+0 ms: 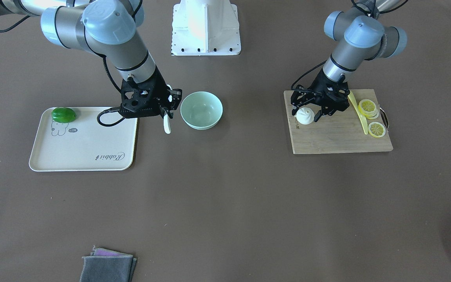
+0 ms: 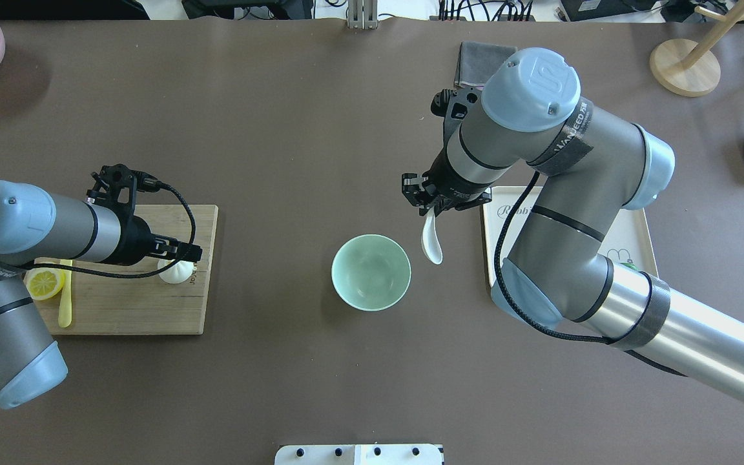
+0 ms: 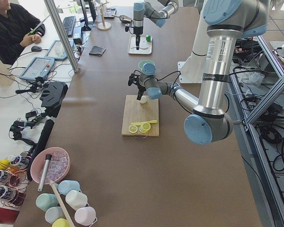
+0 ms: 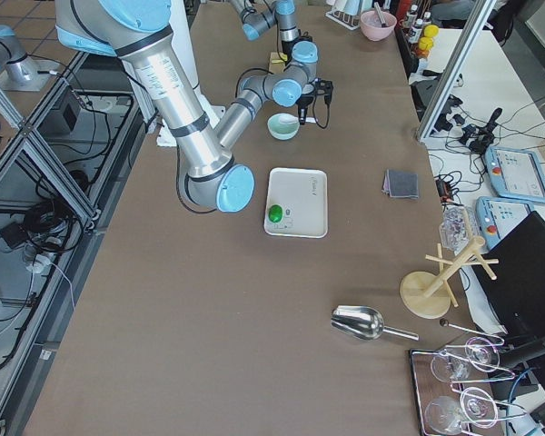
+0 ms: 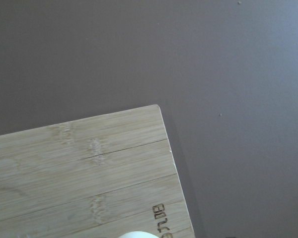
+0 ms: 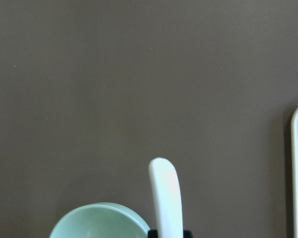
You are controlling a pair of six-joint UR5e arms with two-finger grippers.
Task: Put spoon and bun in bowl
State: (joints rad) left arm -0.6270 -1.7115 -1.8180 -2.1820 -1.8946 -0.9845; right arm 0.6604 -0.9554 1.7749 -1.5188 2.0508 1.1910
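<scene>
My right gripper (image 1: 165, 112) is shut on the handle of the white spoon (image 1: 166, 126). It holds the spoon above the table just beside the mint-green bowl (image 1: 201, 110), on the tray's side. The spoon (image 2: 432, 242) and the empty bowl (image 2: 371, 272) also show in the overhead view, and in the right wrist view the spoon (image 6: 165, 193) is next to the bowl's rim (image 6: 102, 220). The white bun (image 1: 305, 116) sits on the wooden board. My left gripper (image 1: 307, 111) is open and low over the bun, with a finger on either side.
The wooden cutting board (image 1: 339, 137) also carries lemon slices (image 1: 367, 107) and a pale yellow knife (image 1: 360, 115). A cream tray (image 1: 84, 152) with a green pepper (image 1: 63, 114) lies beside my right gripper. Folded grey cloths (image 1: 108, 266) lie at the table's far edge.
</scene>
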